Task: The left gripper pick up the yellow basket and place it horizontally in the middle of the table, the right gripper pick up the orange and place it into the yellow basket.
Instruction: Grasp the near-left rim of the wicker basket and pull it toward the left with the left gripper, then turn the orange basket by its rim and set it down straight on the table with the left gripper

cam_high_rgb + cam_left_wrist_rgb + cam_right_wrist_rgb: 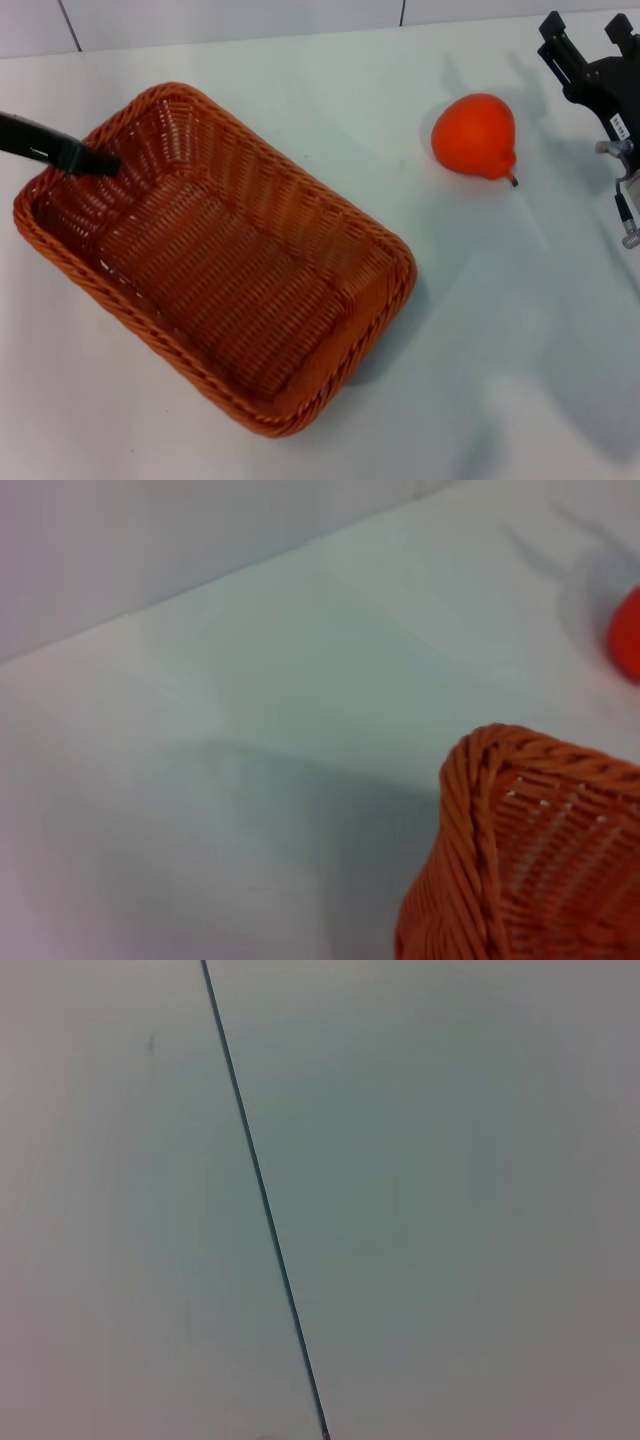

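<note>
Your left gripper [95, 160] comes in from the left edge of the head view, its dark tip at the basket's [215, 260] far-left corner, over or against the inside of the rim there. You can't tell whether its fingers are open or clamped on the weave; only one dark tip shows, and the left wrist view shows just a rim corner [480, 770] over bare counter [500, 380]. The basket sits on the left half of the counter, its long axis running diagonally from far-left to near-right, so it isn't horizontal yet; that skew is what the coming move turns on. To square it you likely need to swing the near-right end toward the far side and shift the whole thing toward the centre. The orange [474, 135] lies on the counter well right of the basket's far side, stem pointing near-right, clear of the rim. Your right gripper [590, 50] hangs at the far-right edge, just beyond the orange and much nearer to it than the left arm; jaws look spread apart, holding nothing. The right wrist view shows only plain surface with a dark seam.
</note>
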Controlling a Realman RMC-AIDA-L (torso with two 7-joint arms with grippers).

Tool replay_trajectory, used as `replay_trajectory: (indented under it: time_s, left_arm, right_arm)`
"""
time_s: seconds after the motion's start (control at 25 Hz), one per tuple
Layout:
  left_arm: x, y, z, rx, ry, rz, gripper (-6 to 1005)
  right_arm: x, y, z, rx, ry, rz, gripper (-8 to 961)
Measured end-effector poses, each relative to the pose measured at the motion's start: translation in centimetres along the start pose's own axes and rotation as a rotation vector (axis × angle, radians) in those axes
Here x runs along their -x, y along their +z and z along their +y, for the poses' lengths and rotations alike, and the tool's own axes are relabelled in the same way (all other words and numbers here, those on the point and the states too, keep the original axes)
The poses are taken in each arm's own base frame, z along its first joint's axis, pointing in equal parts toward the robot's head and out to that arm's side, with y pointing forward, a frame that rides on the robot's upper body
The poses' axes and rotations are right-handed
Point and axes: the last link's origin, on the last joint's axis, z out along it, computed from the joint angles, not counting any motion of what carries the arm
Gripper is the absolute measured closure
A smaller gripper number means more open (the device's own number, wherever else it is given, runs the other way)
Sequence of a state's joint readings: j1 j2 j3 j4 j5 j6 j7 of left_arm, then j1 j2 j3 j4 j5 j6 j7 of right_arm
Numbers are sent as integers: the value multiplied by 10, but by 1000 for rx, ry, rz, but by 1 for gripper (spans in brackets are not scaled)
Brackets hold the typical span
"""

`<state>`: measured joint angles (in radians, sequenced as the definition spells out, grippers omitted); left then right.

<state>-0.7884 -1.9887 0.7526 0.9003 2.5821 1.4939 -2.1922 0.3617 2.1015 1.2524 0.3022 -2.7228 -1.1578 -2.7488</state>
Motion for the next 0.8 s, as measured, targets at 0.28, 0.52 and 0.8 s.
replay_trajectory:
  time_s: [0.28,0.52,0.8]
  left_arm:
    - [2,-11,-11,63,-172,43,834]
    - [10,-14,-16,107,-263,70,835]
    - [28,-15,-25,109,-403,137,835]
  right_arm:
    - [-1,4,-1,-5,22,-3,7]
    - [-1,6,-1,-8,21,-7,7]
    - [-1,7,-1,-8,21,-9,7]
